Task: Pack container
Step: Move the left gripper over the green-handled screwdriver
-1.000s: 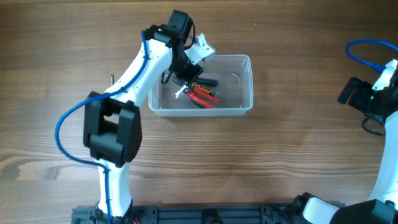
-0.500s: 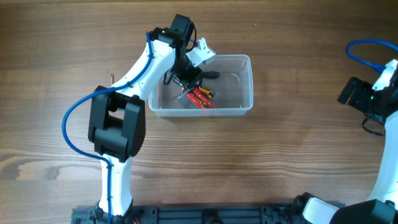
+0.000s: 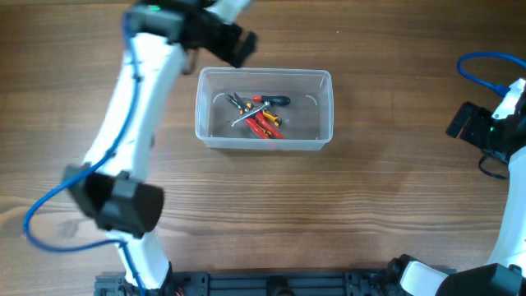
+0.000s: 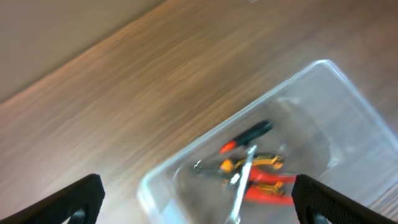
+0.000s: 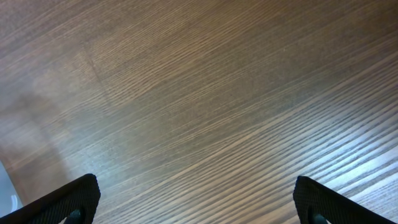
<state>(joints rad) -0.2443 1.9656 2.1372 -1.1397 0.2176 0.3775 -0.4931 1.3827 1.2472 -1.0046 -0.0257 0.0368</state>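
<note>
The clear container stands at the table's centre back. Inside lie red-handled pliers, a black and red screwdriver and yellow-black pliers. My left gripper hangs high above the container's back left corner, blurred. In the left wrist view it is open and holds nothing. Far below it are the container, the screwdriver and the red pliers. My right gripper sits at the far right. It is open over bare wood.
A blue cable loops at the back right near the right arm. The left arm's links reach across the table's left side. Wood tabletop surrounds the container.
My left gripper has opened, come up out of the container and swung up and to the left. The tools now lie loose in the container. The right arm has not moved.
</note>
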